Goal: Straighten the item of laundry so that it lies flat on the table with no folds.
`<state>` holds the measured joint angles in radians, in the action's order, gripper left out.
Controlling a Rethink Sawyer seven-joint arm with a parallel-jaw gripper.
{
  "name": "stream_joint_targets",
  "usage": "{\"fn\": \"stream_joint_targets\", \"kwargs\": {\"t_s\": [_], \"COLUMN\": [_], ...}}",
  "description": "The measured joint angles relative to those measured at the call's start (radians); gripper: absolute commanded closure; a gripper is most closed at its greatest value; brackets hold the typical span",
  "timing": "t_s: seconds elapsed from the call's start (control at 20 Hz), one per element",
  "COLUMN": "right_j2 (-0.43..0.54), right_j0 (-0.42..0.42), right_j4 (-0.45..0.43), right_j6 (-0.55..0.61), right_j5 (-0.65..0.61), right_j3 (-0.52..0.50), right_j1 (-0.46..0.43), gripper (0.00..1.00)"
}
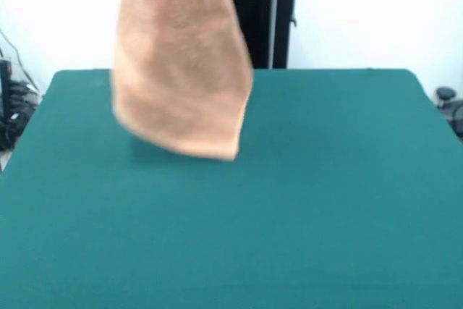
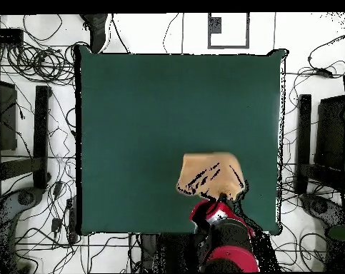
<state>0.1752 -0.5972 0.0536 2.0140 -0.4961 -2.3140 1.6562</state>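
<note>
The light orange-tan towel hangs in the air over the far left part of the dark green table. Its top runs out of the front view's upper edge, and its lower hem swings just above the cloth, casting a shadow. In the overhead view the towel shows near the table's bottom edge, right of centre, and hangs from the end of the red arm. The gripper holds the towel's top. Its fingers are hidden by the arm's wrist and the cloth.
The black pedestal stands behind the table's far edge. The red arm reaches over the table's bottom edge in the overhead view. Cables and black stands lie on the floor round the table.
</note>
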Motion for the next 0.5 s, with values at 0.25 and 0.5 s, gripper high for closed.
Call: {"fn": "stream_joint_targets", "kwargs": {"t_s": [0.25,0.5], "right_j2": [0.0,-0.005], "right_j0": [0.016,0.062], "right_j4": [0.067,0.198], "right_j6": [-0.147,-0.246], "right_j5": [0.015,0.067], "right_j3": [0.0,-0.001], "right_j1": [0.008,0.01], "gripper": [1.0,1.0]}}
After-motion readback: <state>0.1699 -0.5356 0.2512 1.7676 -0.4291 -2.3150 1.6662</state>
